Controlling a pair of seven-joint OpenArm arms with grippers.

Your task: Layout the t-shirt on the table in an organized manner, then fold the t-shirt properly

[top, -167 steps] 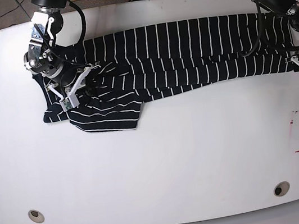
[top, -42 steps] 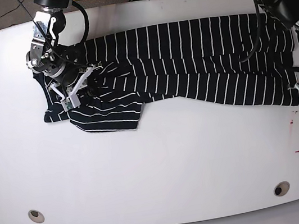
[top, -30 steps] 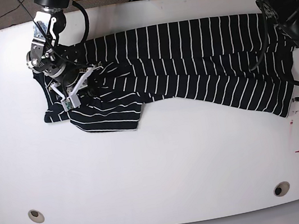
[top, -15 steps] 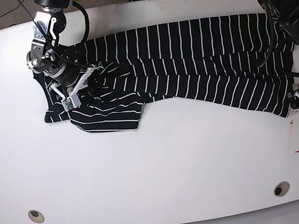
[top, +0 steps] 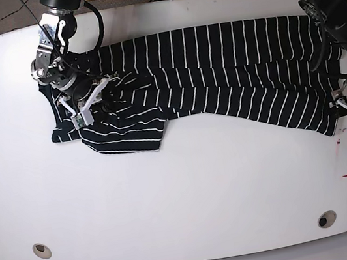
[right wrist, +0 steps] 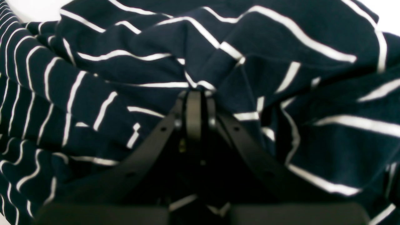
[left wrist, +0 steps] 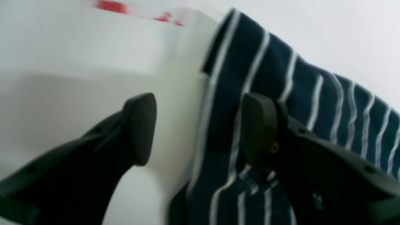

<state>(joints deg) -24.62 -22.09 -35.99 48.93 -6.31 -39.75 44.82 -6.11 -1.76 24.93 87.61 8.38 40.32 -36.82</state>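
Your left gripper hangs low, jaws wide, straddling the hem of the t-shirt; nothing held. Your right gripper is pinched tight on bunched fabric. Shirt sprawls across the table. No readable writing
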